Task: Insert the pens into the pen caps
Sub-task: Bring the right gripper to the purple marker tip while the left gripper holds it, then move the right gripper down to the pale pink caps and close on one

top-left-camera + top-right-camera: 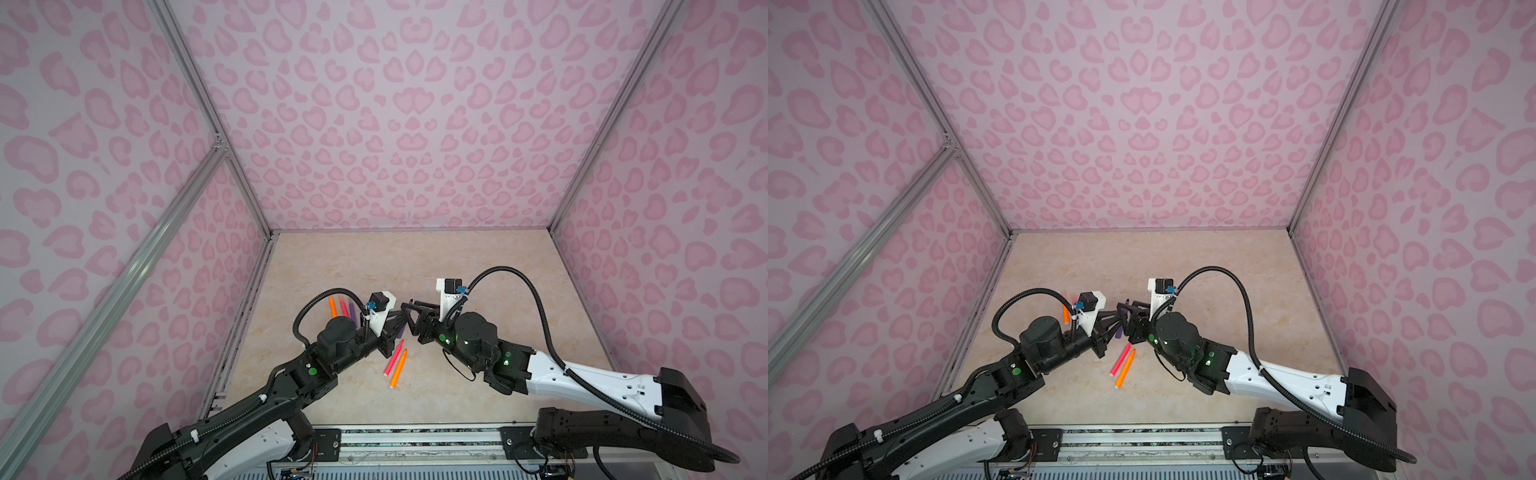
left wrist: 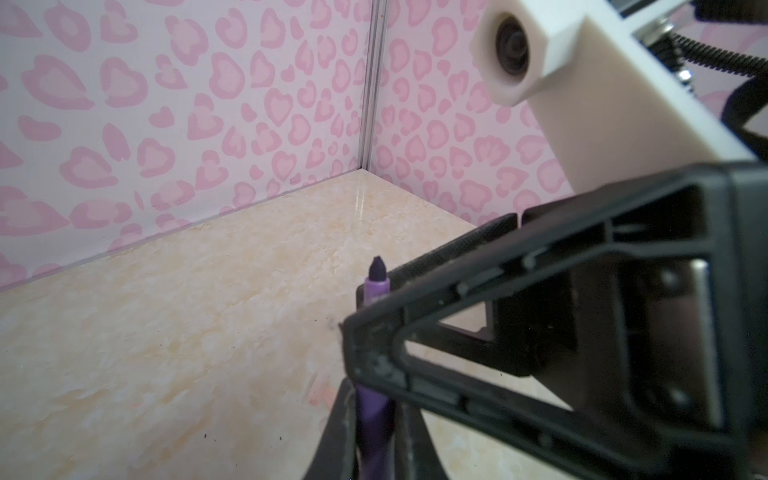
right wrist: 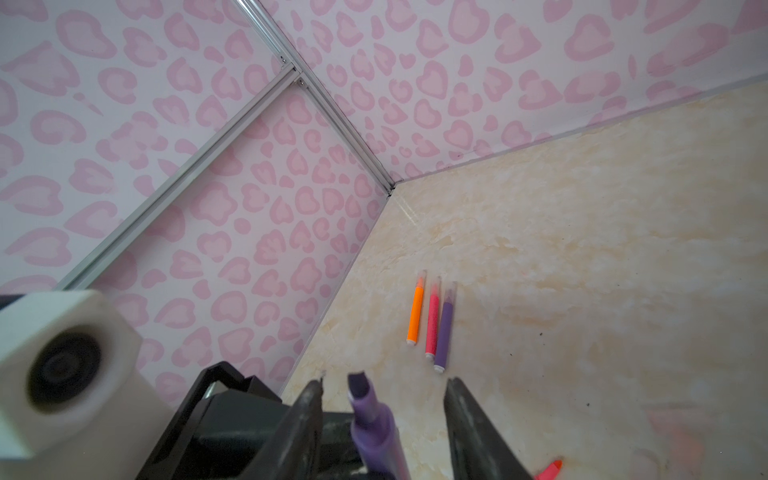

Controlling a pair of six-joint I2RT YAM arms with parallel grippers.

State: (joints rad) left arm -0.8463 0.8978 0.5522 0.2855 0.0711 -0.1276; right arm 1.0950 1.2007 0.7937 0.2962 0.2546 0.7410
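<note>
Two robot arms meet over the middle of a beige marbled worktop (image 1: pixel 478 257), inside a booth with walls printed in pink hearts. The left gripper (image 1: pixel 398 322) is pressed together on a purple pen (image 2: pixel 376 284), pinching it around the middle of its barrel. The pen is held clear of the worktop and stands steeply. Its dark, bare tip points up and toward the back wall, and its lower end hangs below the fingers.

The right gripper (image 3: pixel 385 384) is spread, with one finger on each side of the same pen's tip end and a gap showing on both sides, so it touches nothing. The pen already sits inside the span of that gripper. Its long axis runs across the line along which the fingers would shut. Any grasp there probably needs only a squeeze, not a reach.

Three more pens lie side by side near the left wall, an orange capped pen (image 3: pixel 415 309), a pink capped pen (image 3: pixel 432 320) and a purple capped pen (image 3: pixel 444 328). Each has a clear cap over its tip. A loose pink pen (image 1: pixel 395 358) and a loose orange pen (image 1: pixel 398 369) lie together below the grippers with bare tips (no spare cap can be made out on the pale surface).

Half the set looks finished.
</note>
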